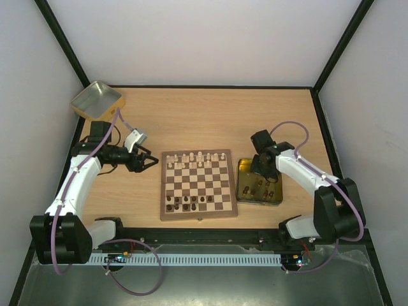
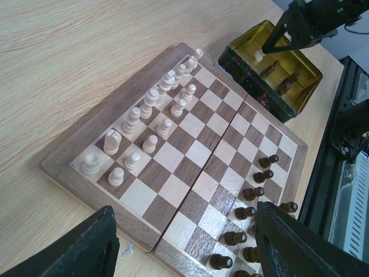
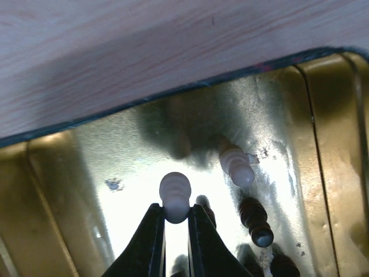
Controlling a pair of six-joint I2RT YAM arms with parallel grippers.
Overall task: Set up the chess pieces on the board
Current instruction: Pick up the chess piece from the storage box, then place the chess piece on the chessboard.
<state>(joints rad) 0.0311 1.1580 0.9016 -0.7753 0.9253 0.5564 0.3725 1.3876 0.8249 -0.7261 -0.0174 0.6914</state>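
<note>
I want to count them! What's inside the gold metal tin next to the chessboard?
The gold rectangular metal tin holds dark brown wooden chess pieces, one loose pale cream piece, and a second cream piece pinched by the right gripper. Its arm hides the tin's far end.

Our left arm (image 1: 80, 182) stretches along the tabletop's (image 1: 191, 108) left edge, its left gripper (image 1: 150, 160) aimed rightward with jaws well apart. Our right arm (image 1: 306, 172) bends near the right edge, right gripper (image 3: 176, 214) pointing down, pinching a pale pawn (image 3: 174, 196).
</note>
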